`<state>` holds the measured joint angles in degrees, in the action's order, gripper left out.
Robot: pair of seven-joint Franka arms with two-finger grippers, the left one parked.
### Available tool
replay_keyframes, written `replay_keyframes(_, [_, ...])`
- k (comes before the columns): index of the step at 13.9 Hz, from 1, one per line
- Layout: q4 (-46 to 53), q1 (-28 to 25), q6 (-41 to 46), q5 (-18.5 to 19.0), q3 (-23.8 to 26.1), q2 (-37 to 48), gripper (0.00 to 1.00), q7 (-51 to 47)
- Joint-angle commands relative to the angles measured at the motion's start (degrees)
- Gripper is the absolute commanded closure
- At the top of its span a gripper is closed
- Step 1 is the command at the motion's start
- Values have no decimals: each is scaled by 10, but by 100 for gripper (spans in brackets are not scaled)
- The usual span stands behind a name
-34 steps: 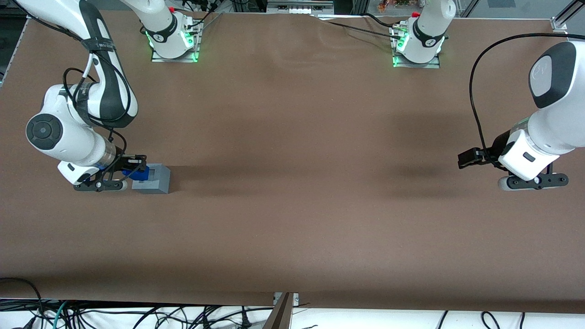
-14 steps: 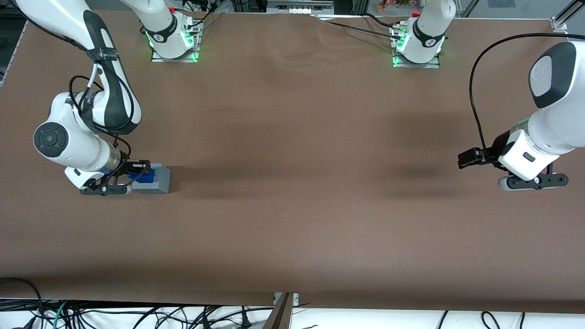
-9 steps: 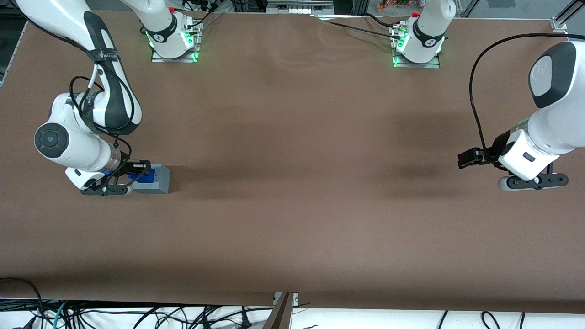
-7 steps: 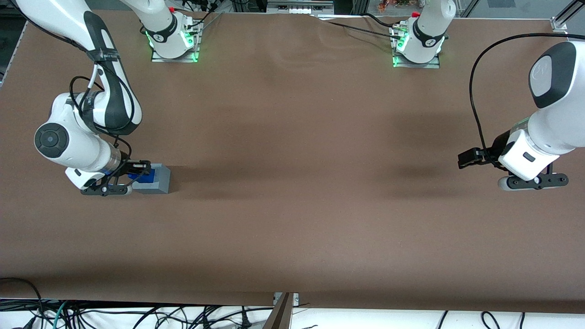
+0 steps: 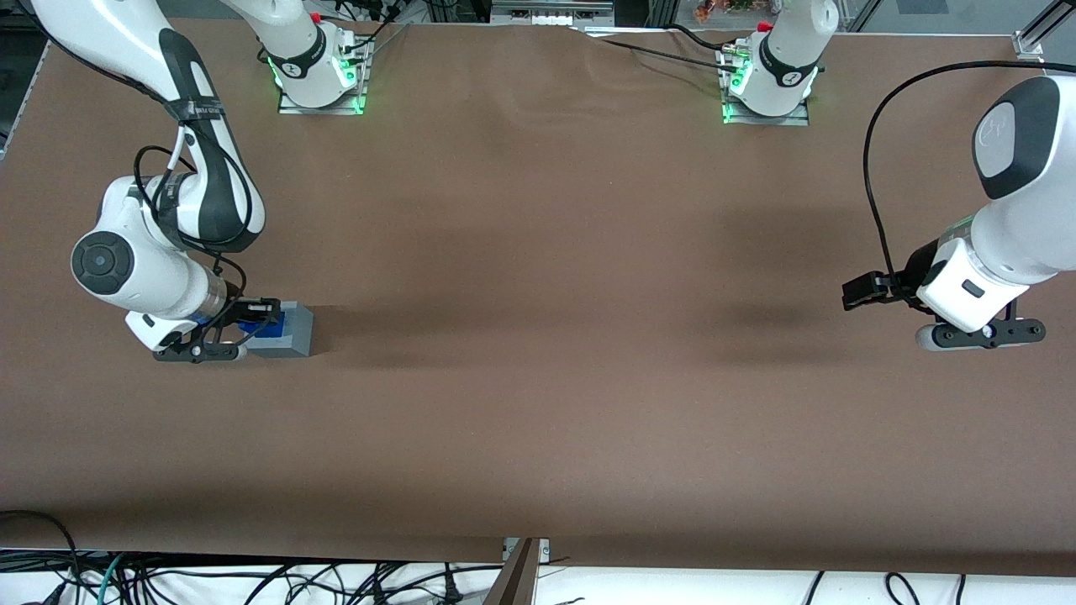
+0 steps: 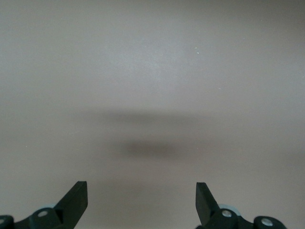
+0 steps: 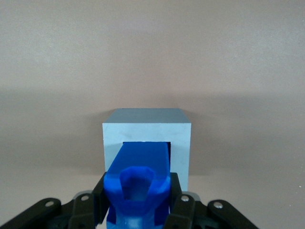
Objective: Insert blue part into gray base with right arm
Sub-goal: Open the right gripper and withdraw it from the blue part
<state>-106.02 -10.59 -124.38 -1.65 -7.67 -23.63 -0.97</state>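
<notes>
The gray base (image 5: 292,330) stands on the brown table at the working arm's end. In the right wrist view the gray base (image 7: 181,138) shows its square hole, with the lower end of the blue part (image 7: 138,183) reaching into it. My right gripper (image 7: 137,198) is shut on the blue part, its black fingers (image 7: 99,200) pressed against both sides. In the front view the gripper (image 5: 252,317) sits directly over the base, and the blue part (image 5: 271,323) shows partly below it, low in the base's top.
The two arm mounts (image 5: 319,80) with green lights stand at the table edge farthest from the front camera. Loose cables (image 5: 252,580) lie below the table's near edge. The brown table (image 5: 538,336) stretches wide toward the parked arm's end.
My right gripper has shifted over the gray base and come down with the blue part, which now sits lower, with less blue showing above the base.
</notes>
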Motion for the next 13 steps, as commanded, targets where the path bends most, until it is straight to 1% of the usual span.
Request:
replay_keyframes(1, [6,1,-8,-12,-2,-5,90,14])
replay_keyframes(2, [1,1,-12,-12,-1,-4,17,13])
replay_keyframes(3, [-5,0,-14,-12,-1,0,1,11])
replay_keyframes(7, [-4,0,-8,-12,-2,36,0,11])
replay_keyframes(9, [-3,-1,11,-6,-2,85,0,3])
replay_keyframes(11, [14,0,76,-5,-8,145,0,-43])
replay_keyframes(13, [82,5,185,-4,-15,175,0,-47])
